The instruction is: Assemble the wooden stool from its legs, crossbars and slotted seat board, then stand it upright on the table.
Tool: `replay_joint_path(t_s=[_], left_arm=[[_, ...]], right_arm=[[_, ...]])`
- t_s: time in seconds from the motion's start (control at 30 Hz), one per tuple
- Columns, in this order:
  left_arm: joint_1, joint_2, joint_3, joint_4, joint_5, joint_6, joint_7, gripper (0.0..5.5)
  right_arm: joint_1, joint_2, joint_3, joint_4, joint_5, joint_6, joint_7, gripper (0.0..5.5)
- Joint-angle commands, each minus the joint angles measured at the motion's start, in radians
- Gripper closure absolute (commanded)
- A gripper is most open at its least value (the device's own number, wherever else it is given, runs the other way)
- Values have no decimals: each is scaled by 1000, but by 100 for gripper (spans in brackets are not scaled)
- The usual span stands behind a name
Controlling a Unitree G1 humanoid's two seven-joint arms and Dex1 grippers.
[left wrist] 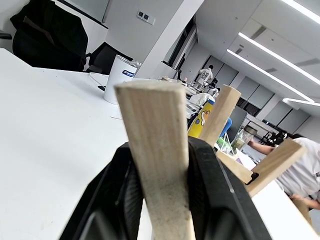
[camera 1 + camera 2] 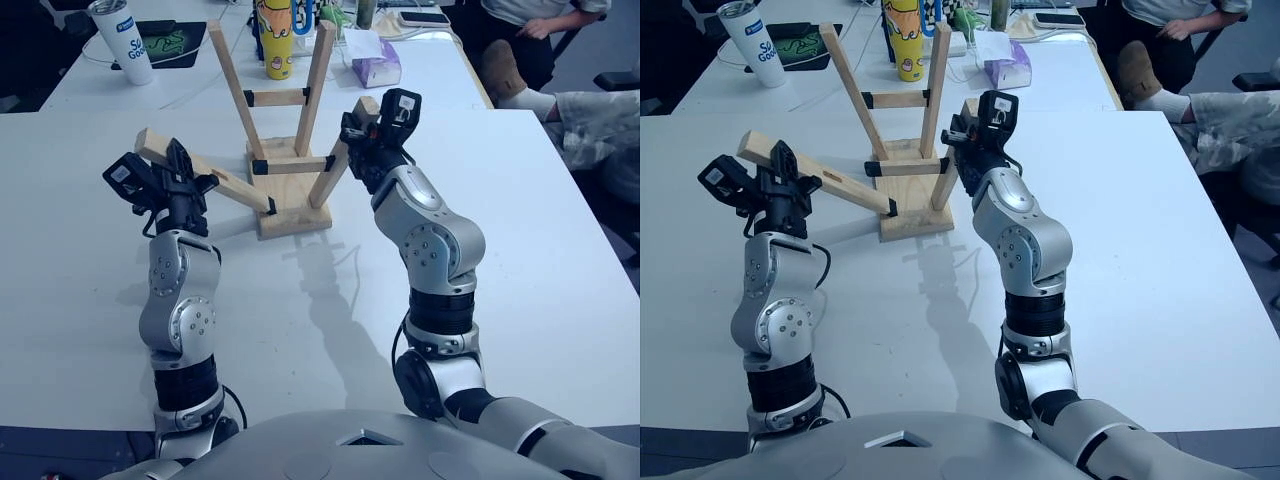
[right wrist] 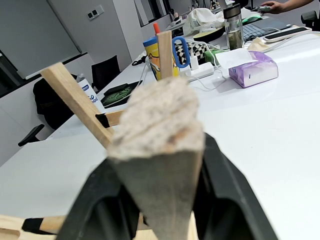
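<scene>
On the table [image 2: 560, 300], left hand [image 2: 181, 168] pinches the left leg [image 2: 232, 185], right hand [image 2: 358, 136] the right leg [image 2: 328, 181].

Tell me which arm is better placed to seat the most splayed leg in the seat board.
Probably left. The left gripper is shut on the free end of the splayed leg, which leans low from the seat board. The right gripper is shut on the steeper leg opposite.

Bright overhead office light.
Overhead, white ceiling light strips [image 1: 272, 52] glow (left wrist view); the pale wooden stool [image 2: 290, 215] casts a soft shadow on the white table [image 2: 540, 280].
</scene>
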Motion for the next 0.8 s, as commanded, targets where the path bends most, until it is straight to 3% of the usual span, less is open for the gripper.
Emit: replay_joint_path(t_s=[0.03, 0.37, 0.8], left_arm=[[26, 12, -31, 47, 81, 169, 47, 447], [-43, -121, -43, -17, 87, 424, 163, 447], [-42, -83, -146, -10, 140, 484, 103, 447]], right_arm=[[-29, 96, 44, 50, -28, -23, -20, 442], [-21, 111, 103, 70, -61, -69, -33, 443], [-31, 126, 132, 84, -30, -75, 16, 443]])
